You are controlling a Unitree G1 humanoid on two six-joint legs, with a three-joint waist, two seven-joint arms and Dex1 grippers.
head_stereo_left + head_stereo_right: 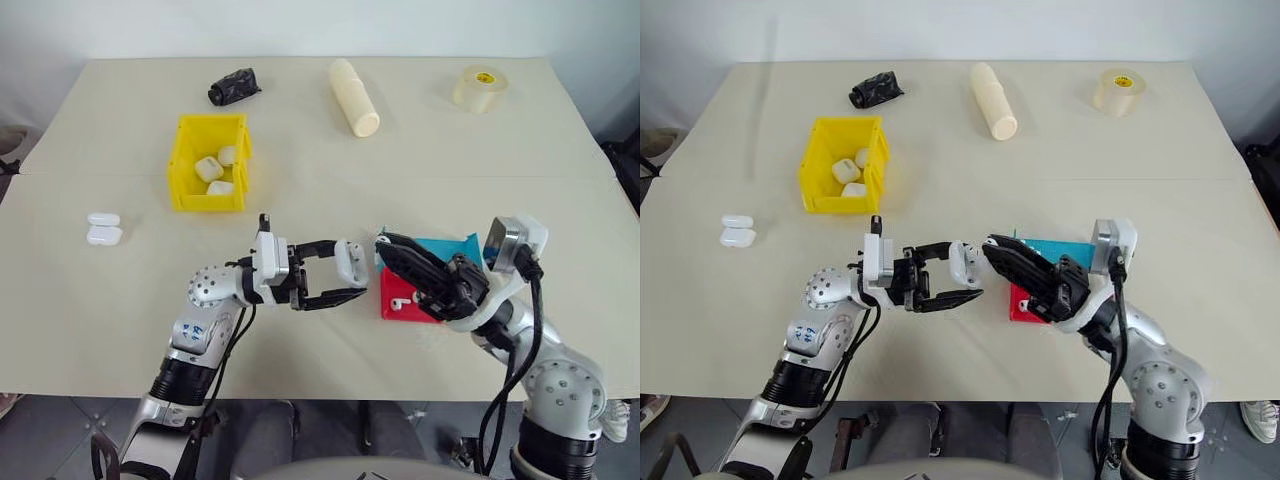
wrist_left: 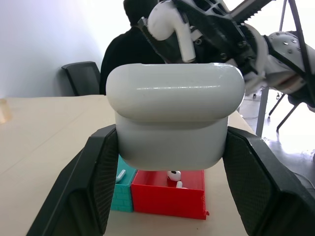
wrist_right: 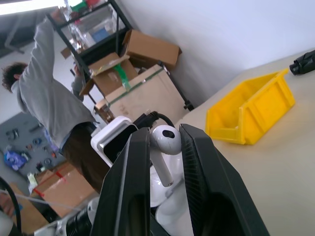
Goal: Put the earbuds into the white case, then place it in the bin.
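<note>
Nearest the head camera, low in the frame, the two arms meet over the front of the table. Left gripper points toward the frame's right and is clamped on a white case; in the left wrist view that case sits squarely between the two black fingers, its lid open. Right gripper reaches in from the lower right, its tips just beside the case, and pinches one earbud between its fingers; the left wrist view shows this earbud just above the case lid, stem toward the lid

Under the right gripper, right of centre, a red tray lies with a blue tray touching its far side. One earbud rests in the red tray, and the left wrist view shows a small white piece in the blue one

Upper left of centre stands the yellow bin, with three white cases inside. One more case lies open on the table at the left edge, well apart from the bin. Along the far edge lie a black crumpled object, a cream cylinder and a tape roll

A person in a grey top stands by shelves and cardboard boxes in the right wrist view
</note>
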